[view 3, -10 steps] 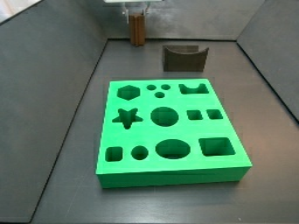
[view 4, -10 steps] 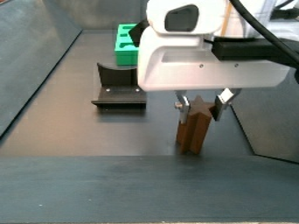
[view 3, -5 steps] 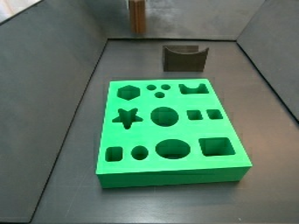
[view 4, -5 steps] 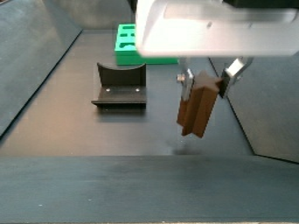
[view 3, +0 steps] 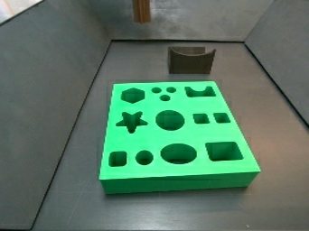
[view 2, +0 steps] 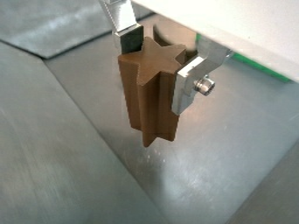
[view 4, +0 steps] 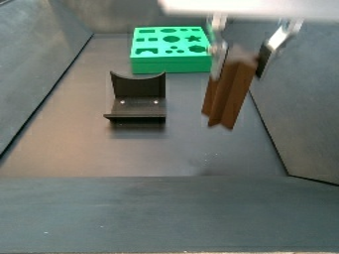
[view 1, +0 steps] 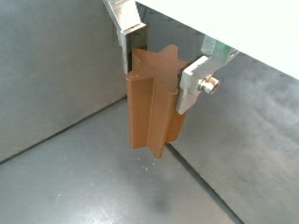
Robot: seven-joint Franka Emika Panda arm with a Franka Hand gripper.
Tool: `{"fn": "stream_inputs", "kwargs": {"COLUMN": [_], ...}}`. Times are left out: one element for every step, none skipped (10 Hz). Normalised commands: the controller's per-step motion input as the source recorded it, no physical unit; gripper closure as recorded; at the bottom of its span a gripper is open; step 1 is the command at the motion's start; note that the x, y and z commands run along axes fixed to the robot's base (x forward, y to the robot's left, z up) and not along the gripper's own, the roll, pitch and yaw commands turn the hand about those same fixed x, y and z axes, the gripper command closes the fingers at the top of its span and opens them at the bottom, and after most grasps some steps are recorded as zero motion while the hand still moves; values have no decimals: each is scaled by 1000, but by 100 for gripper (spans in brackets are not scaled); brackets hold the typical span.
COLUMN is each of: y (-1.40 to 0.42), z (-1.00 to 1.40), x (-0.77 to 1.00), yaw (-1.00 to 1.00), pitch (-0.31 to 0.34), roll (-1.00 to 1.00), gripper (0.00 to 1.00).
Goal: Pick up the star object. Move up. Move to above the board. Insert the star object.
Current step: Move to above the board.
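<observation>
surface (view 3: 72,180): i see dark grey matte flooring, soft light, no hard shadows.
walls (view 3: 49,54): grey panels slope up on both sides in my side view, plus a back panel.
fixture (view 4: 135,99): dark l-shaped bracket standing on the surface.
tool (view 4: 245,55): up near the frame top.

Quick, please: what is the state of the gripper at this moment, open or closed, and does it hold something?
Gripper: closed on the star object, holding it upright, lifted clear of the floor.
</observation>
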Motion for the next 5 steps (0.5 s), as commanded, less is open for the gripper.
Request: {"fn": "stream_inputs", "kwargs": {"y": [-143,-128,-93,-59,-26], "z": [1000,1000,818,639,404], "x": [-44,-41,-24,-7,13], "yaw": [23,21,22,21,19], "pitch": [-6,11,29,49,78], "roll": [-79,-62,-46,-32,-17], "gripper": [100,100,100,100,100]}}
